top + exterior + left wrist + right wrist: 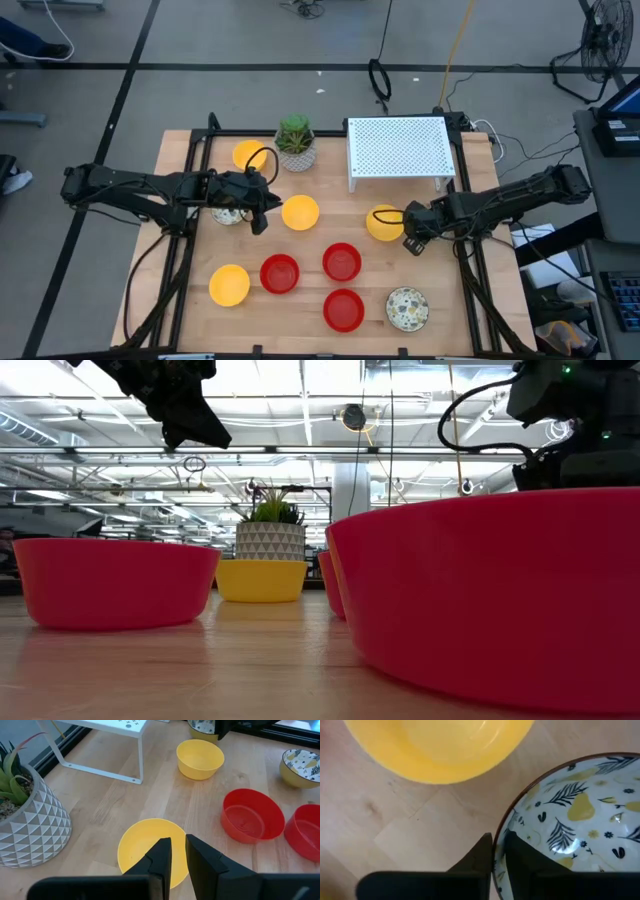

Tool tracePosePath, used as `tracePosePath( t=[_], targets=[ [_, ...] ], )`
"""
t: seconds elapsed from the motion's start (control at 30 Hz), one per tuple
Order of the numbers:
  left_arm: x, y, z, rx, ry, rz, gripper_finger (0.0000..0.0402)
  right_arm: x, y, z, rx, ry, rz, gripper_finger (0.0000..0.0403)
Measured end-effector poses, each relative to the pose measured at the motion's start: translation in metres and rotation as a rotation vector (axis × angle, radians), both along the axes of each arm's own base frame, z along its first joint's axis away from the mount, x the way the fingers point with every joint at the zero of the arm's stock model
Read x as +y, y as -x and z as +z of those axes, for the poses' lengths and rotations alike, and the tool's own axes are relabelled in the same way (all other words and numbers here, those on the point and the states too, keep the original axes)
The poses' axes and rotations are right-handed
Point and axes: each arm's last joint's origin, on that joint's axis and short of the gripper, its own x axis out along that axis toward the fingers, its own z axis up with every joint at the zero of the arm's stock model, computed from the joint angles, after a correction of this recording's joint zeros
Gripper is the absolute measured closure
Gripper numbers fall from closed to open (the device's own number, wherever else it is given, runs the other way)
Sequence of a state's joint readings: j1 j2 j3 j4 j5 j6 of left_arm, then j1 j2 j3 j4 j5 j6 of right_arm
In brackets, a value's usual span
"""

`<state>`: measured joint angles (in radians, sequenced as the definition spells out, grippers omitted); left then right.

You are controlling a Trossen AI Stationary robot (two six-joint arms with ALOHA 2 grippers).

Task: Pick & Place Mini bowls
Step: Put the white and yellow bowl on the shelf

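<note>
The potted plant is set at the back of the table, with the rack to its right. One bowl sits just left of the plant, another before it. Three more bowls are clustered nearer the front.

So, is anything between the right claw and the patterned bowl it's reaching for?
Nothing visible. The right claw straddles the rim of the patterned bowl, one finger inside, one outside. A yellow bowl sits close beside, clear of the fingers. The left claw hovers near a second yellow bowl.
</note>
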<state>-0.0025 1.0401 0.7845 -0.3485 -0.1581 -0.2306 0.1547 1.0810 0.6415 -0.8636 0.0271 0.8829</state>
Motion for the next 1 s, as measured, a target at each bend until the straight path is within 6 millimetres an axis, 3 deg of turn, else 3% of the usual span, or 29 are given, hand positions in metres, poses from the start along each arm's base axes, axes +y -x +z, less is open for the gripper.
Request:
tracePosePath(
  t=[0.2, 0.43, 0.6, 1.0],
  targets=[
    [0.000, 0.000, 0.000, 0.000, 0.000, 0.000, 0.0339, 0.000, -0.005, 0.001, -0.055, 0.056, 0.206, 0.0387],
    [0.000, 0.000, 0.000, -0.001, 0.000, 0.001, 0.0339, 0.003, -0.017, 0.005, -0.189, 0.039, 0.254, 0.0321],
    [0.000, 0.000, 0.000, -0.001, 0.000, 0.001, 0.0339, 0.004, -0.024, 0.008, -0.269, 0.047, 0.272, 0.0303],
    [0.000, 0.000, 0.000, -0.002, 0.000, 0.001, 0.0339, 0.006, -0.031, -0.014, -0.116, 0.001, 0.193, 0.0303]
  ],
)
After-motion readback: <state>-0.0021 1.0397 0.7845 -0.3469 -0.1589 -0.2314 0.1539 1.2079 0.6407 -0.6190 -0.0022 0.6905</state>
